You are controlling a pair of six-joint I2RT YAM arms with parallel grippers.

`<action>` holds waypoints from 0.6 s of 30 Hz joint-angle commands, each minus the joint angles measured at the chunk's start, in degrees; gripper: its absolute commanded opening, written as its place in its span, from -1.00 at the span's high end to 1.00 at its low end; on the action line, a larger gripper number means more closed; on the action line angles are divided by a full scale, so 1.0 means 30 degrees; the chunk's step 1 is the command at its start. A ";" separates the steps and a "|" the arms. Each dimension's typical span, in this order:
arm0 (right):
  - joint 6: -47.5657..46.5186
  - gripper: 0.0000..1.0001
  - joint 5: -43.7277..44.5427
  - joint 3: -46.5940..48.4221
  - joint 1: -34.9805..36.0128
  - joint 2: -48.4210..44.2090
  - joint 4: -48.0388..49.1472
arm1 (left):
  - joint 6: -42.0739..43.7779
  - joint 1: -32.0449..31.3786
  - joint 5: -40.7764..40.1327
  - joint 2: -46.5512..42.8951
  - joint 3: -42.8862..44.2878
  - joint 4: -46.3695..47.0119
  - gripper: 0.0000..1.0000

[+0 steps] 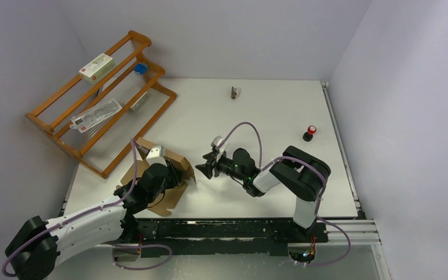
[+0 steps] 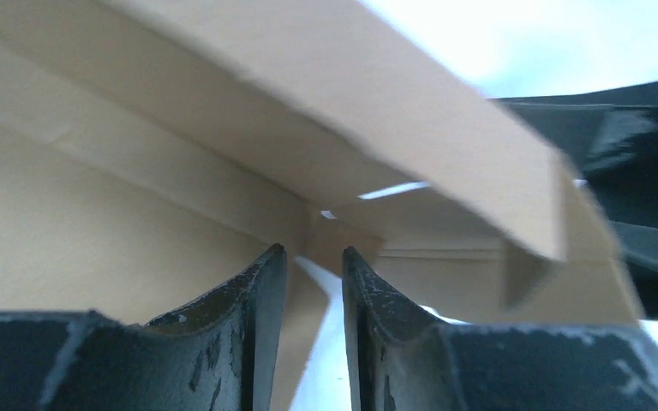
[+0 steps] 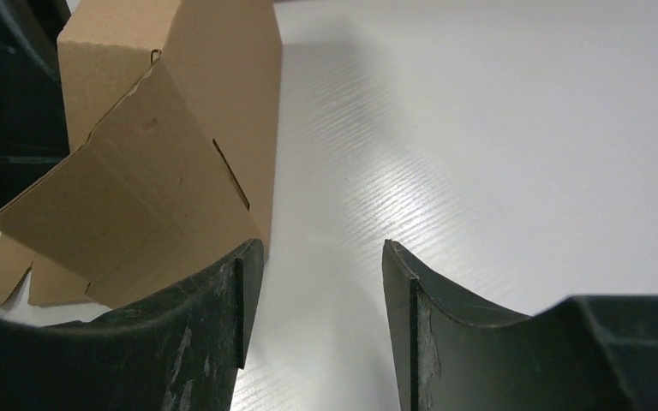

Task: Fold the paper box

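Top external view: plain brown cardboard paper box (image 1: 182,169), part-erected, sits on the near-left of the white table (image 1: 268,116), in front of the left arm. Panels stand up at angles and loose flaps lie flat toward the near edge.

Left gripper (image 1: 164,175) is down inside the box. Left wrist view: its black fingers (image 2: 257,291) stand close together, with a strip of cardboard and a sliver of white showing in the gap. Cannot tell whether it is pinching that panel or only straddling it. A raised flap crosses overhead.

Right gripper (image 1: 205,168) hovers just beside the box's right side. Right wrist view: jaws apart, only bare table between them, with one finger (image 3: 214,300) next to the lower corner of a tilted side panel (image 3: 163,145). Touching or not: cannot tell.

Judgement: walls are being raised, roughly midway, and the box is not closed. The next move likely calls for the left arm to brace the inner wall while the right pushes the leaning panel upright and tucks it in. Risk: the light box may slide instead of creasing.
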 commanded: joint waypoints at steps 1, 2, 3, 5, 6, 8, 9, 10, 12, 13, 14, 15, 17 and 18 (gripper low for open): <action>-0.0397 -0.15 -0.1205 0.0628 0.0076 0.0443 0.0111 | -0.1817 0.0024 -0.3383 -0.0481 0.0603 -0.5015 0.28; -0.0376 -0.15 -0.1330 0.0671 0.0079 0.0451 0.0037 | -0.2073 0.0064 -0.3732 -0.0280 0.0741 -0.5556 0.26; -0.0369 -0.15 -0.1426 0.0676 0.0087 0.0412 -0.0038 | -0.2354 0.0068 -0.4010 -0.0053 0.0908 -0.6085 0.24; -0.0343 -0.15 -0.1681 0.0587 0.0079 0.0274 -0.0212 | -0.2763 0.0097 -0.4447 0.0506 0.1272 -0.7028 0.21; -0.0288 -0.15 -0.1756 0.0523 0.0094 0.0188 -0.0274 | -0.2887 0.0112 -0.4535 0.0738 0.1389 -0.7298 0.20; -0.0128 -0.15 -0.1943 0.0318 0.0078 -0.0015 -0.0469 | -0.2910 0.0098 -0.4371 0.1153 0.1477 -0.7308 0.19; -0.0045 -0.15 -0.2067 0.0197 0.0091 -0.0152 -0.0511 | -0.2850 0.0098 -0.4086 0.1305 0.1462 -0.7087 0.19; 0.0057 -0.15 -0.2155 0.0031 0.0136 -0.0275 -0.0555 | -0.2799 0.0112 -0.3798 0.1438 0.1420 -0.6818 0.19; 0.0389 -0.15 -0.2278 -0.0345 0.0218 -0.0528 -0.0473 | -0.2694 0.0113 -0.3261 0.1652 0.1292 -0.6197 0.20; 0.0521 -0.15 -0.2299 -0.0567 0.0277 -0.0670 -0.0362 | -0.2629 0.0100 -0.3013 0.1741 0.1256 -0.5956 0.20; 0.0644 -0.15 -0.2302 -0.0782 0.0342 -0.0813 -0.0245 | -0.2544 0.0113 -0.2710 0.1848 0.1251 -0.5632 0.21; 0.0732 -0.15 -0.2361 -0.0948 0.0424 -0.0922 -0.0150 | -0.2456 0.0100 -0.2479 0.1971 0.1287 -0.5464 0.21; 0.0911 -0.15 -0.2477 -0.1099 0.0590 -0.1082 -0.0018 | -0.2287 0.0099 -0.2056 0.2167 0.1322 -0.5095 0.22; 0.0898 -0.15 -0.2437 -0.1068 0.0697 -0.1098 -0.0023 | -0.2194 0.0098 -0.1841 0.2253 0.1314 -0.4844 0.22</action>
